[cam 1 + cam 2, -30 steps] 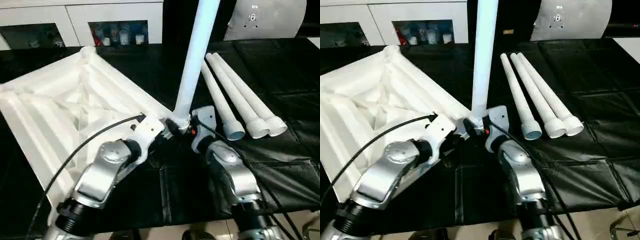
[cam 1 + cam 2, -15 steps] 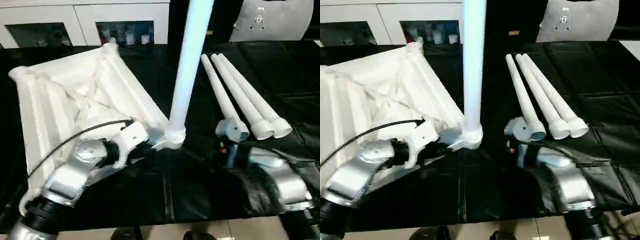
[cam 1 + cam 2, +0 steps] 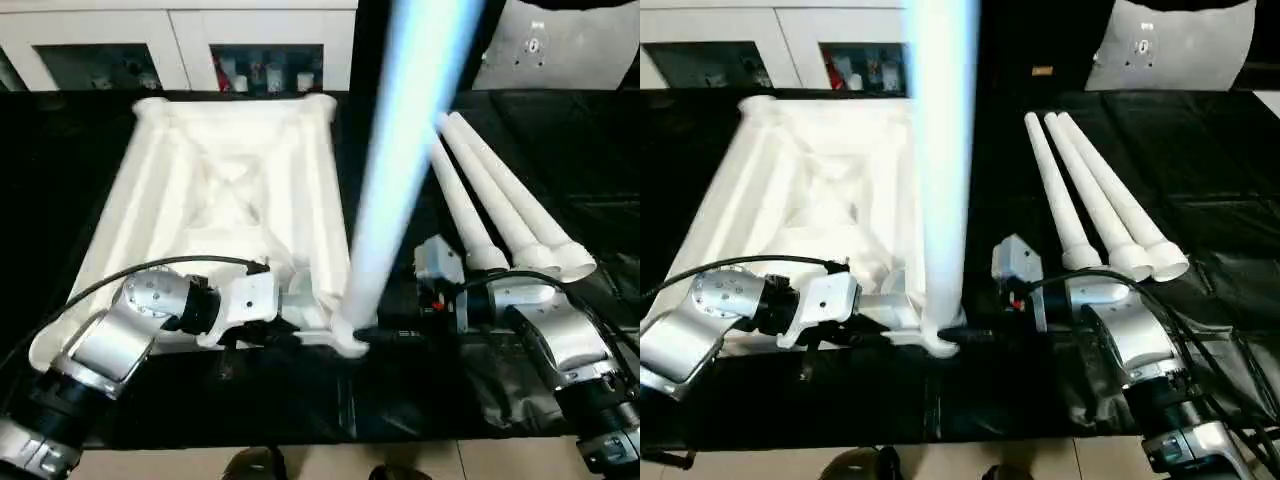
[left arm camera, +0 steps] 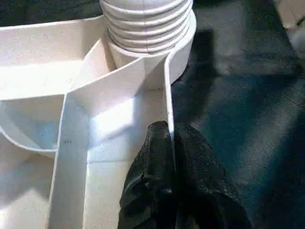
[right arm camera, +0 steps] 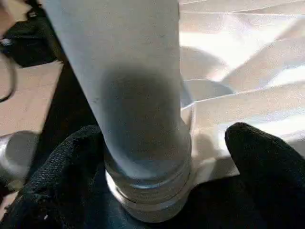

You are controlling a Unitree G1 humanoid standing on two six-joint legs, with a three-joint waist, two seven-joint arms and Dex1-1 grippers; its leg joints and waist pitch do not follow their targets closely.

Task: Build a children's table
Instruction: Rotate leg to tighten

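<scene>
One leg (image 3: 400, 170) stands in the near corner socket (image 4: 147, 33) of the upturned tabletop (image 3: 230, 190) on the counter (image 3: 560, 130); we judge it mid-seating, left fingers (image 4: 171, 191) pinching the rim, right fingers (image 5: 267, 162) spread around its base, needing tightening next.

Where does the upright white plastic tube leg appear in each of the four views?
Left eye view: centre, rising from the near corner, upright white plastic tube leg.
Right eye view: left of centre.
Left wrist view: threaded end, at top.
Right wrist view: centre.
Shared landmark: round white corner socket.
</scene>
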